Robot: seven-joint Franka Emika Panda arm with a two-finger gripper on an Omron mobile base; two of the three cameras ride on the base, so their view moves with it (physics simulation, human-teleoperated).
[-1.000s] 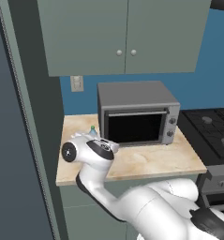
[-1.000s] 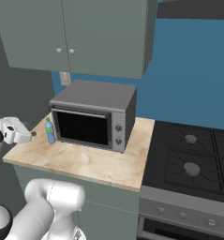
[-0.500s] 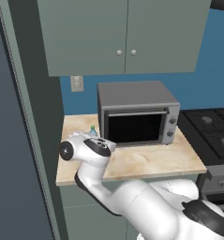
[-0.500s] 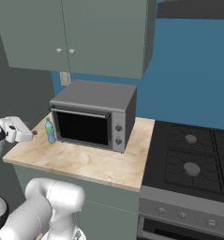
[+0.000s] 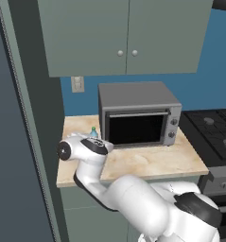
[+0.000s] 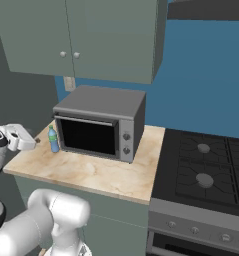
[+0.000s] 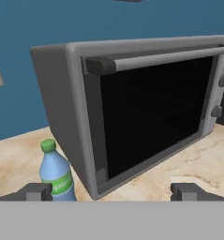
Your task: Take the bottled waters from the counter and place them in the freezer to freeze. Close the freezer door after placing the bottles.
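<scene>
1. Counter (image 6: 91,172) holds the big oven (image 6: 98,122)
2. Our gripper (image 7: 111,191) is open wide and holds nothing
3. The blue bottle (image 7: 56,173) stands left of the oven; we should go slowly and close around its middle

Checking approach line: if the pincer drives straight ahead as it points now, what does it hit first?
Probably the toaster oven, around its front left corner. The open pincer points there in the hand view. The blue bottle stands by the left fingertip and might get clipped; depth is unclear.
</scene>
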